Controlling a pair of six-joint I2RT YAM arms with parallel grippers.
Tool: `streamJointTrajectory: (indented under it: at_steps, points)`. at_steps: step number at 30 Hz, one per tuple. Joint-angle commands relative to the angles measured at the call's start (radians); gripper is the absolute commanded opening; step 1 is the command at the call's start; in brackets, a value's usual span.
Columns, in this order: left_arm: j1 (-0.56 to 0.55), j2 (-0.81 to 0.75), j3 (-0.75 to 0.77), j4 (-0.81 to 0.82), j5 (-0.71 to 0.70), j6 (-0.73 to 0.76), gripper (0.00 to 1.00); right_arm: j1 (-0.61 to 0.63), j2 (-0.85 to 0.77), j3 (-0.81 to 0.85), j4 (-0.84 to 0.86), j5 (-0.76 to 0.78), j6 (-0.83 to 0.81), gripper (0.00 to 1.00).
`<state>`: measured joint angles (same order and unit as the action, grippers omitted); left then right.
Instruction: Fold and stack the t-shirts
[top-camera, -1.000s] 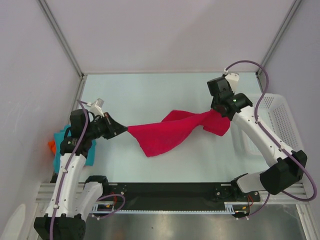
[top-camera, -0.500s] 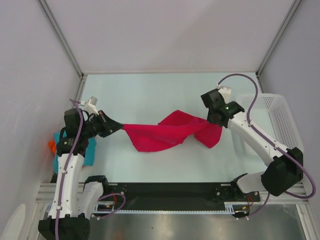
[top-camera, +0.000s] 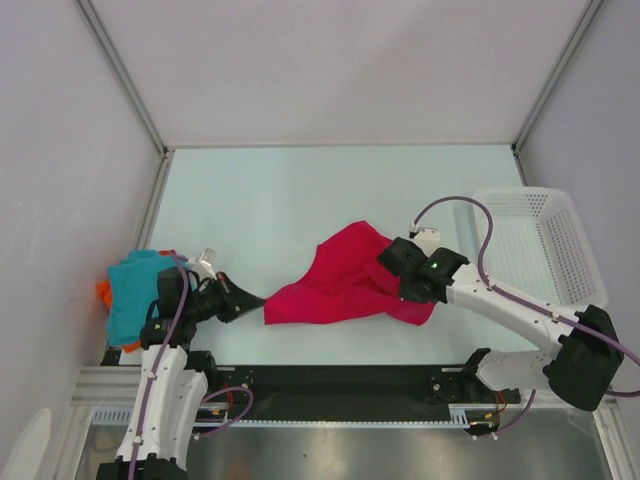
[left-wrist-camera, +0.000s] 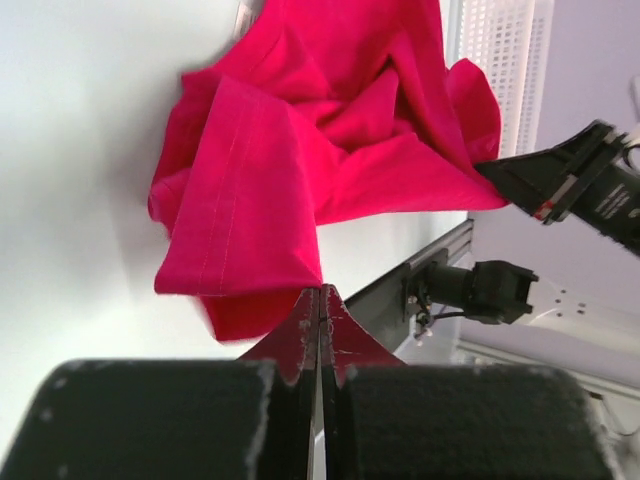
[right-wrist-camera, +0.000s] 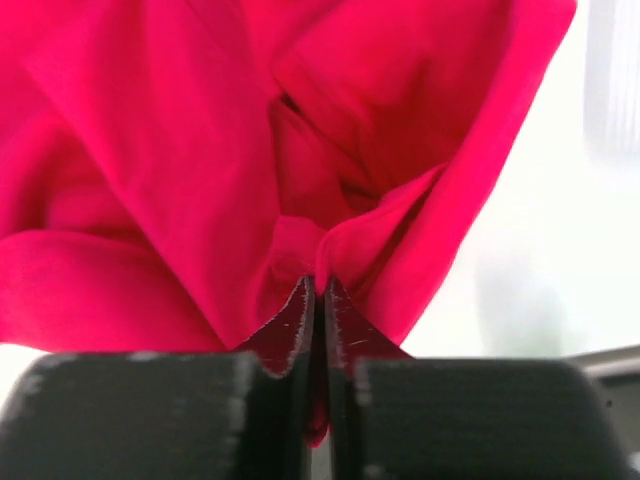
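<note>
A pale table (top-camera: 280, 190) fills an enclosure of plain lilac-grey walls (top-camera: 340, 60); metal posts (top-camera: 120, 75) rise from its far corners, a black rail (top-camera: 340, 385) lines its near edge.

Two arms of like build. The left arm (top-camera: 165, 400) and right arm (top-camera: 510, 308) have smooth white link shells joined by blocky black joint housings (top-camera: 585, 360). A thin purple cable (top-camera: 462, 205) runs along each arm. A small green light (top-camera: 437, 265) glows on the right wrist housing. The left gripper (left-wrist-camera: 320, 298) and right gripper (right-wrist-camera: 318, 288) have matte black fingers tapering to thin, scuffed tips, with coarse-textured black blocks behind.
</note>
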<state>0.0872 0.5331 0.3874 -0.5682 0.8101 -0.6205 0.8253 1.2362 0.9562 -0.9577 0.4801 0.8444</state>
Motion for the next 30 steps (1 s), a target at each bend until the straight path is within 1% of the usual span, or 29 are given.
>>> streamJointTrajectory:
  at_steps: [1,2,3,4,5,7,8,9,10,13,17,18,20,21,26,27,28,30]
  points:
    - [-0.003,-0.015,-0.001,0.093,0.038,-0.079,0.00,0.009,0.006,-0.022,-0.019,-0.020,0.073,0.16]
    - [-0.003,-0.016,0.004,0.091,0.035,-0.084,0.10,0.011,0.012,-0.014,-0.018,-0.023,0.068,0.23]
    - [-0.003,-0.018,0.013,0.091,0.029,-0.087,0.19,0.012,0.020,-0.007,-0.018,-0.021,0.061,0.34]
    - [-0.003,-0.015,0.019,0.093,0.024,-0.091,0.32,0.012,0.029,0.004,-0.018,-0.020,0.056,0.38]
    - [-0.003,-0.010,0.025,0.102,0.023,-0.099,0.56,0.012,0.045,0.025,-0.019,-0.014,0.053,0.40]
    - [-0.004,-0.001,0.050,0.113,0.011,-0.108,0.75,0.012,0.060,0.047,-0.019,-0.009,0.039,0.44]
    - [-0.003,0.002,0.056,0.126,-0.003,-0.126,0.92,0.012,0.075,0.067,-0.021,-0.006,0.036,0.44]
    - [-0.003,0.004,0.060,0.145,-0.005,-0.140,0.98,0.014,0.083,0.075,-0.021,-0.006,0.027,0.45]
    - [-0.003,0.007,0.059,0.184,-0.006,-0.154,0.99,0.014,0.088,0.081,-0.021,-0.005,0.024,0.45]
    - [-0.003,0.042,0.059,0.229,-0.022,-0.202,1.00,0.014,0.103,0.102,-0.023,-0.002,0.015,0.46]
    - [-0.003,0.135,0.076,0.225,-0.090,-0.223,1.00,0.012,0.114,0.121,-0.032,0.012,0.002,0.46]
    - [-0.004,0.187,0.079,0.225,-0.115,-0.232,1.00,0.014,0.115,0.127,-0.032,0.015,0.002,0.47]
    - [-0.010,0.235,0.094,0.222,-0.144,-0.249,1.00,0.014,0.117,0.133,-0.036,0.022,0.001,0.47]
    - [-0.020,0.278,0.100,0.220,-0.188,-0.254,1.00,0.014,0.117,0.136,-0.038,0.025,-0.001,0.47]
    - [-0.078,0.383,0.169,0.192,-0.354,-0.289,0.99,0.006,0.114,0.150,-0.049,0.035,-0.007,0.47]
    - [-0.117,0.399,0.180,0.183,-0.379,-0.288,1.00,0.005,0.112,0.153,-0.052,0.038,-0.010,0.47]
    - [-0.136,0.436,0.194,0.174,-0.432,-0.280,1.00,0.002,0.111,0.159,-0.056,0.041,-0.013,0.47]
    - [-0.183,0.468,0.226,0.154,-0.486,-0.275,1.00,-0.006,0.105,0.167,-0.062,0.041,-0.022,0.47]
